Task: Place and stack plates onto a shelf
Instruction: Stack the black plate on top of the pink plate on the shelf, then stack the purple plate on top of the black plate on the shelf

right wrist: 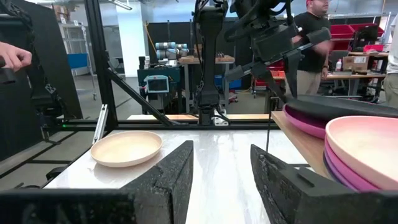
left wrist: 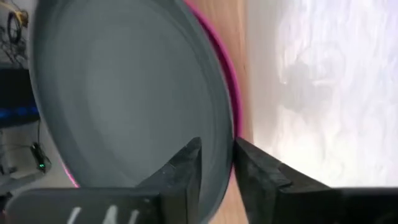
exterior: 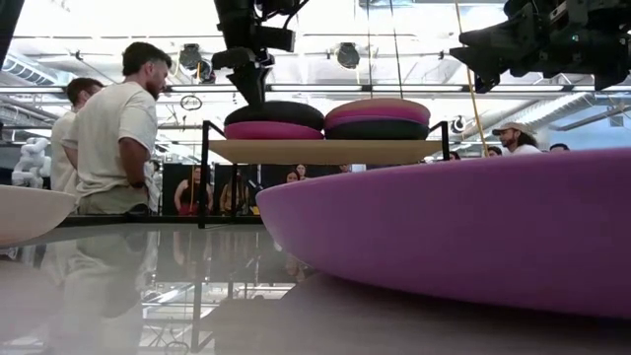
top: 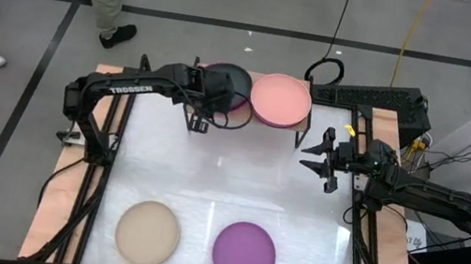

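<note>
The shelf (exterior: 325,151) stands at the table's far middle with two stacks on it. On the left stack a black-grey plate (top: 227,84) lies on a magenta plate (exterior: 271,131). On the right stack a salmon pink plate (top: 279,99) is on top. My left gripper (top: 212,102) is opening around the black-grey plate's rim. My right gripper (top: 312,158) is open and empty, right of the shelf and above the table. A beige plate (top: 148,233) and a purple plate (top: 245,254) lie flat near the table's front edge. My left gripper is letting go of the black-grey plate's rim (left wrist: 219,124) on its near left side. One finger (left wrist: 186,168) is inside the plate and one (left wrist: 255,174) is outside. The fingers come from above, pointing down. The plate lies level on the magenta plate (left wrist: 231,93).
The right stack (exterior: 378,118) holds further plates under the salmon one, a dark one lowest. People stand beyond the table's far edge. Cables and a keyboard lie at the far right. Bare white table (top: 237,180) lies between the shelf and the two front plates.
</note>
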You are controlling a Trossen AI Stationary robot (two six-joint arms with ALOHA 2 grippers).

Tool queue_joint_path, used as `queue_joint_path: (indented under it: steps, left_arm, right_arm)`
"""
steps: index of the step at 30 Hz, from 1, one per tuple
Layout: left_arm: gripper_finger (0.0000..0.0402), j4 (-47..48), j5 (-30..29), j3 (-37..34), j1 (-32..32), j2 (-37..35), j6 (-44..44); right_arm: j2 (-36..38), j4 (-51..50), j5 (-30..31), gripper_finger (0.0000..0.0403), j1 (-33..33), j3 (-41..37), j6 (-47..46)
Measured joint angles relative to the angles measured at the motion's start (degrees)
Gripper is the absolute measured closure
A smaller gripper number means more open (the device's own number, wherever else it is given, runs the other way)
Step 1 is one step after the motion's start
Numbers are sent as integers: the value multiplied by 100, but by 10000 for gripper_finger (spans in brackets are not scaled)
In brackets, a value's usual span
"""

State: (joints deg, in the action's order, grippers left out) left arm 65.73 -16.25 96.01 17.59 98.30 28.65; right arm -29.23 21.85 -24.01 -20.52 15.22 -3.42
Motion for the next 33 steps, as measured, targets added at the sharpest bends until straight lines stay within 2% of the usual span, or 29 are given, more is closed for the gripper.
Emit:
queue_joint_path:
  steps: [11,16,18,21,26,33]
  left_arm:
    - [203,218,-52,0,-221,-205,-842]
    - [198,-133,-98,0,-455,-672,-1864]
    - [202,-250,-325,-1,-624,-874,-2490]
    - [217,-531,-840,-203,-1034,-1162,-2823]
    - [247,-2030,-1509,-1220,-1743,-1758,-2920]
    - [256,-5639,-1570,-3217,-2349,-2404,-2347]
  right_arm:
    - [2,-107,-4,261,-1,0,-57]
    - [1,-449,-28,261,1,0,-126]
    - [0,-534,-135,261,1,0,-128]
    - [0,-557,-389,261,17,0,-197]
    - [-27,-702,-467,261,211,0,-247]
    - [-201,-695,-286,261,519,0,-169]
